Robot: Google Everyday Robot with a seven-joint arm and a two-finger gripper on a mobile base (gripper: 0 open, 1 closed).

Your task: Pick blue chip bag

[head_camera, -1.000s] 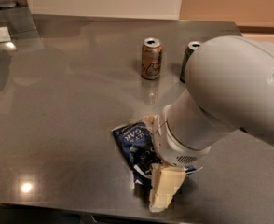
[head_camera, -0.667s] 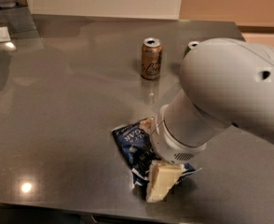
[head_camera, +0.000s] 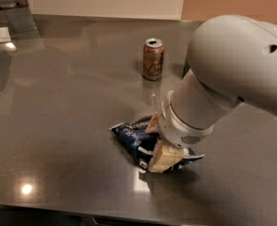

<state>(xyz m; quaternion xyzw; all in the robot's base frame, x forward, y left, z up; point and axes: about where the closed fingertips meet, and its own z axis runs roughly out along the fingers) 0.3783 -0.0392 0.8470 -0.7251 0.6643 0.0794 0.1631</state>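
Crumpled shiny navy-blue foil chip bag [head_camera: 131,138] is bunched up on the grey steel tabletop [head_camera: 58,126], near the front edge. Near finger [head_camera: 163,158] has been drawn in since a second ago; bag is not yet pinched in the white hand [head_camera: 156,140]. Grasp judged not yet made, lift pending.

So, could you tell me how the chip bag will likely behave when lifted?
The bag looks crumpled and thin, so it will probably flop rather than hold shape. Its shiny foil may slip in the tool, which is down over its middle. It is likely light, sliding easily on the smooth table.
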